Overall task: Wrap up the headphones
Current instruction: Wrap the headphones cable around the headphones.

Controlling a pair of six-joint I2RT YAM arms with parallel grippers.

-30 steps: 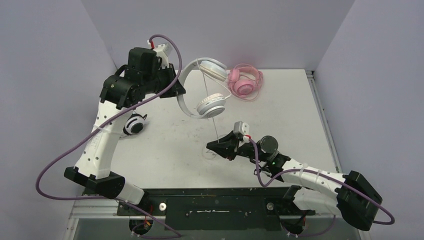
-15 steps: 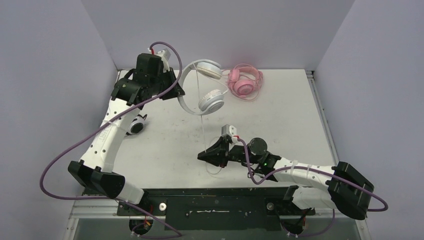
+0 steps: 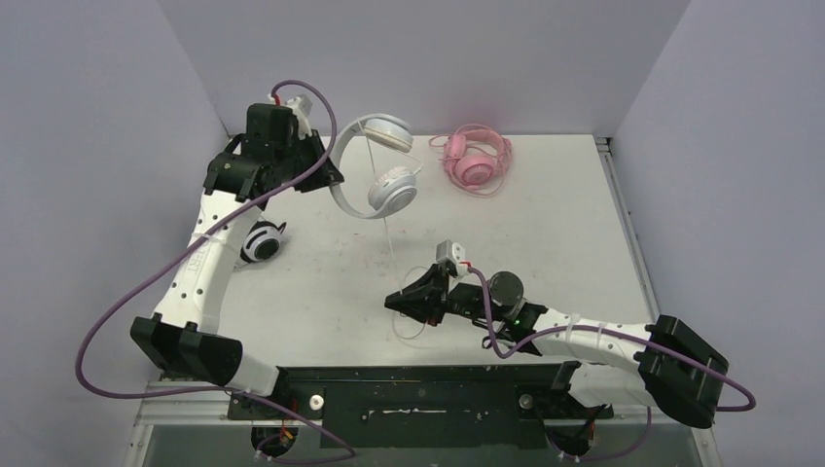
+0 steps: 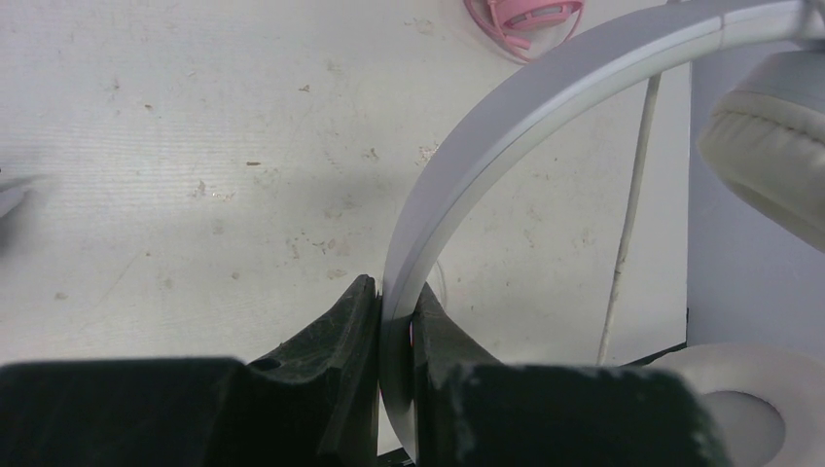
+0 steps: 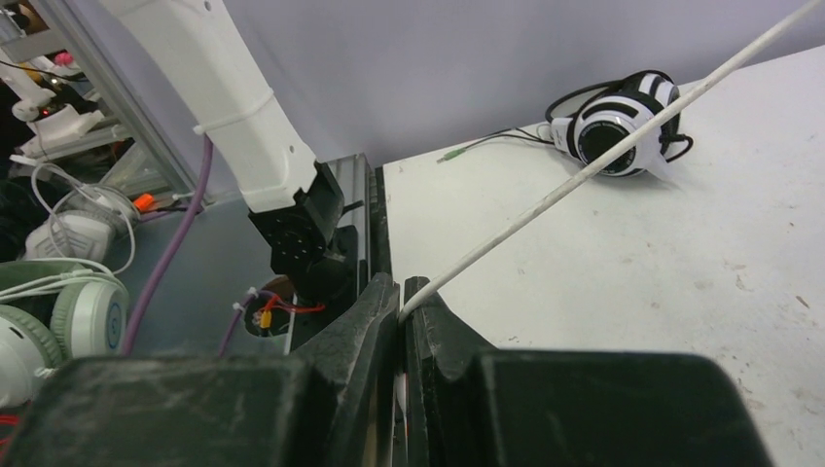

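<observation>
My left gripper (image 3: 329,176) is shut on the headband of the all-white headphones (image 3: 379,175) and holds them above the back left of the table; the band shows pinched between the jaws in the left wrist view (image 4: 457,175). Their white cable (image 3: 390,243) runs down to my right gripper (image 3: 391,301), which is shut on it well above the table's middle; it also shows in the right wrist view (image 5: 584,175). The pink headphones (image 3: 475,159) lie at the back. The black-and-white headphones (image 3: 261,240) lie at the left, seen also in the right wrist view (image 5: 613,122).
Grey walls close the table (image 3: 564,233) at the back and both sides. The black mounting rail (image 3: 418,394) runs along the near edge. Purple arm cables (image 3: 117,311) loop beside both arms. More headsets (image 5: 58,311) sit off the table.
My left gripper has carried the white headphones left and back, away from the pink ones. My right gripper moved left and nearer with the cable.
</observation>
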